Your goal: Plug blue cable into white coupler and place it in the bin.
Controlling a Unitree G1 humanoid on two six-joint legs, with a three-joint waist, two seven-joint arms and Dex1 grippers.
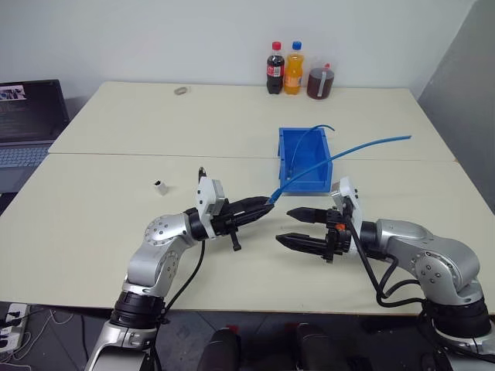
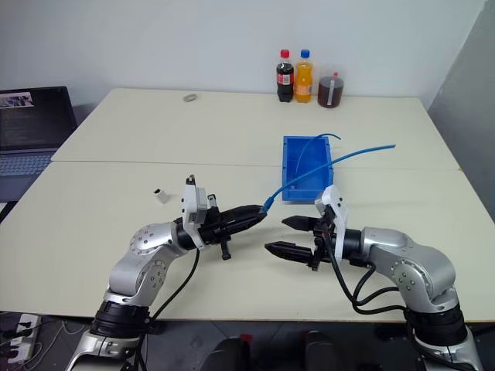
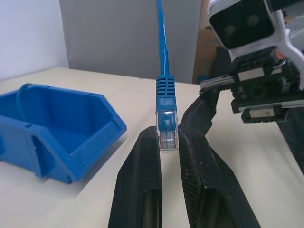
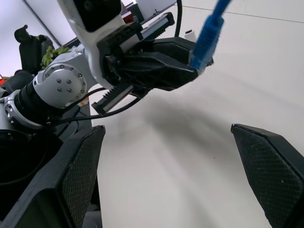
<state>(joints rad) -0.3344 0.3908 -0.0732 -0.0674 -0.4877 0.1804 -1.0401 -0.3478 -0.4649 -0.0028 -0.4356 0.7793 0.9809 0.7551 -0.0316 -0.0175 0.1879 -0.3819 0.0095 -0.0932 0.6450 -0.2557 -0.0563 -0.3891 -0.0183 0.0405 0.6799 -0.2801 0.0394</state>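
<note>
My left gripper (image 1: pixel 264 202) is shut on the clear plug (image 3: pixel 166 127) of the blue cable (image 1: pixel 363 144) and holds it above the table, pointing toward the right gripper. From the plug the cable runs up over the bin (image 1: pixel 288 144) and off to the right. A short way from the plug, facing it, my right gripper (image 1: pixel 284 225) stands wide open with nothing between its fingers. The tiny white coupler (image 1: pixel 160 186) lies on the table behind the left arm, apart from both grippers. The bin sits just behind the grippers.
A second blue cable (image 1: pixel 313 130) arcs up out of the bin. Two drink bottles (image 1: pixel 284 68) and a jar (image 1: pixel 321 81) stand at the table's far edge, with a small object (image 1: pixel 181 90) to their left. A laptop (image 1: pixel 27 116) sits at the far left.
</note>
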